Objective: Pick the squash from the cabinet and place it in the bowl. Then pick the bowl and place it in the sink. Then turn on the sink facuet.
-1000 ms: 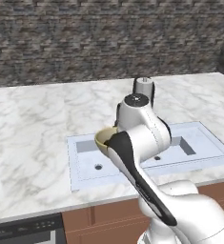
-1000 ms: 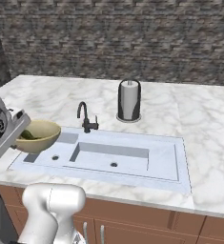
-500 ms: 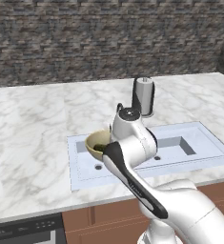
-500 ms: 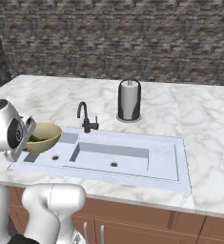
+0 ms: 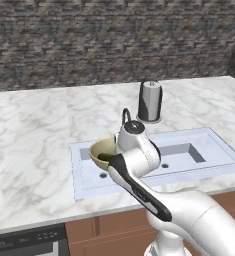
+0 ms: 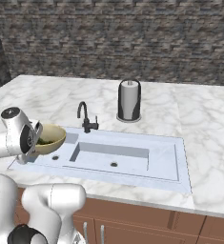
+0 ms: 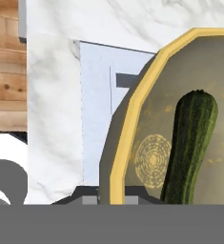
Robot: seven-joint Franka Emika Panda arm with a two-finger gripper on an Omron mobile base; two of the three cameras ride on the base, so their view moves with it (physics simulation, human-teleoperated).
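Item: white marble desk (image 5: 34,130), recorded at the far left, bare of loose objects on that side.

Item: wide round yellowish-tan bowl (image 5: 100,150), held at its rim and carried over the left end of the pale grey-white shallow rectangular sink (image 5: 189,150). From the right base camera the bowl (image 6: 54,138) is seen tilted, its mouth turned partly sideways, above the sink's left basin. Whether it touches the basin cannot be told.

Item: small dark green elongated squash (image 7: 189,143), lying inside the bowl along its inner wall.

Item: pincer (image 5: 114,156), judged closed on the bowl's rim; the fingertips themselves are hidden by the bowl and wrist, so the grip is inferred, not seen.

Item: small black gooseneck faucet (image 6: 86,116), standing just behind the sink's left end, near the bowl.

Item: grey paper towel roll on a black stand, further right on the desk, well apart from the bowl.

Hazards noted:
- Squash may be tipped out if the tilt is increased during lowering.
- Rim grip may slip under the bowl's weight.
- Bowl may be left perched on the basin's edge and rock.
- Faucet may be struck by wrist or bowl.
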